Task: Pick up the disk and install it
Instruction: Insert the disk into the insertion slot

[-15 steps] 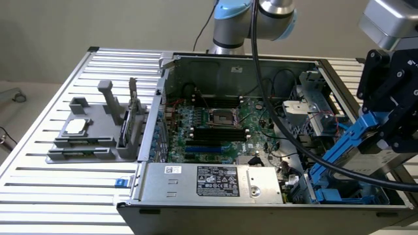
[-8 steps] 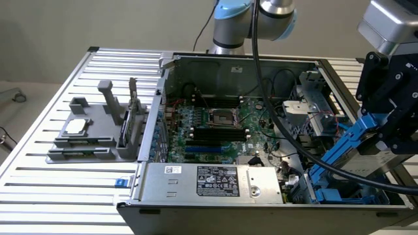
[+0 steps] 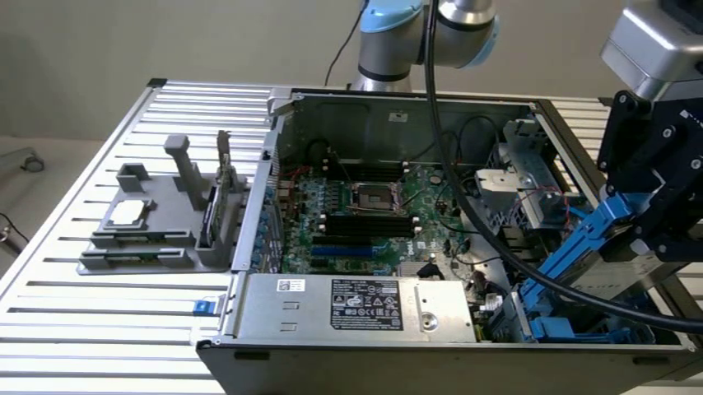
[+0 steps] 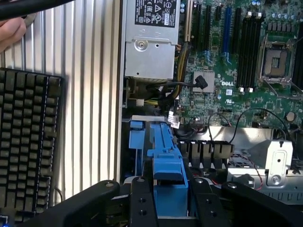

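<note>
The open computer case (image 3: pixel 439 370) lies on its side on the slatted table (image 3: pixel 99 313), so you can see that its drive bay, at the corner on the exterior view's right, faces upward to take a part fed in from above. The arm (image 3: pixel 462 37) reaches over that corner with its wrist nearly vertical and the gripper (image 3: pixel 643 226) clamped across the disk (image 3: pixel 577 247), one finger on each side of the blue carrier, which holds it edge-on and slanted toward the bay. Its lower end appears to sit inside the bay, near the power supply (image 3: pixel 351 304), though you cannot confirm contact there.
</note>
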Action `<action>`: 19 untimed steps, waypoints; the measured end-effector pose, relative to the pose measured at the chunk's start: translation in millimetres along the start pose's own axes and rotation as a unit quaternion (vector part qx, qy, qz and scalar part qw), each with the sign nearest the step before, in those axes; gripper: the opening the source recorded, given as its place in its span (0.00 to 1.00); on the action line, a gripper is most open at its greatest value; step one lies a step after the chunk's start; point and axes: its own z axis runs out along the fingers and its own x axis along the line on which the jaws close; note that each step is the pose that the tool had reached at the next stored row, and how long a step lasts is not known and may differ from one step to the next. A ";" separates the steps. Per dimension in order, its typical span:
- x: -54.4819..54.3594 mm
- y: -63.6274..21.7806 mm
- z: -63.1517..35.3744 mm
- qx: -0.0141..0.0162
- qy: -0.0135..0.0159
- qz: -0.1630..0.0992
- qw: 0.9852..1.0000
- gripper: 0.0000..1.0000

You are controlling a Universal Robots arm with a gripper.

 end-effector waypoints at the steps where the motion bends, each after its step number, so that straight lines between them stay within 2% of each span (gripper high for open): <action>1: 0.2 0.0 0.4 0.000 0.000 -0.001 1.000 0.33; 7: 1.7 -0.1 4.2 0.000 -0.003 -0.003 1.000 0.33; 19: 1.9 0.0 4.3 -0.001 -0.003 -0.004 1.000 0.33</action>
